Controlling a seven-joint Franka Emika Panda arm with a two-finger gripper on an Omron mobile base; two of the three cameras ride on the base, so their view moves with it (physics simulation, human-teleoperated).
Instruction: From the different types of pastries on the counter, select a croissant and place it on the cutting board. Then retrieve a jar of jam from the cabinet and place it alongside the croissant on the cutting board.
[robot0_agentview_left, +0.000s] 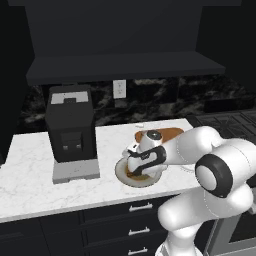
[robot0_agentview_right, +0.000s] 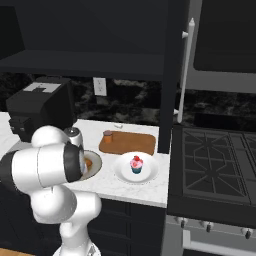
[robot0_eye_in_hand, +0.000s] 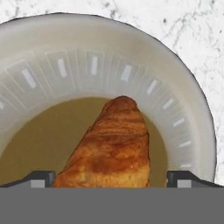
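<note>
A golden-brown croissant (robot0_eye_in_hand: 113, 144) lies on a round grey-beige plate (robot0_eye_in_hand: 109, 52) on the white marble counter (robot0_agentview_left: 30, 175). My gripper (robot0_eye_in_hand: 113, 177) hangs just over it, open, one fingertip on each side of the pastry. In the left base view the gripper (robot0_agentview_left: 134, 170) points down into the plate (robot0_agentview_left: 121, 176). The reddish-brown cutting board (robot0_agentview_right: 127, 144) lies behind the plate. A small orange jar (robot0_agentview_right: 107, 136) with a greyish lid, like a jar of jam, stands at its back left corner. The black cabinet (robot0_agentview_left: 125, 30) hangs above.
A pink-frosted cupcake (robot0_agentview_right: 136, 164) sits on a white plate (robot0_agentview_right: 120, 171) to the right of the croissant's plate. A black coffee machine (robot0_agentview_left: 72, 130) stands at the left. A stove (robot0_agentview_right: 215, 160) adjoins the counter on the right.
</note>
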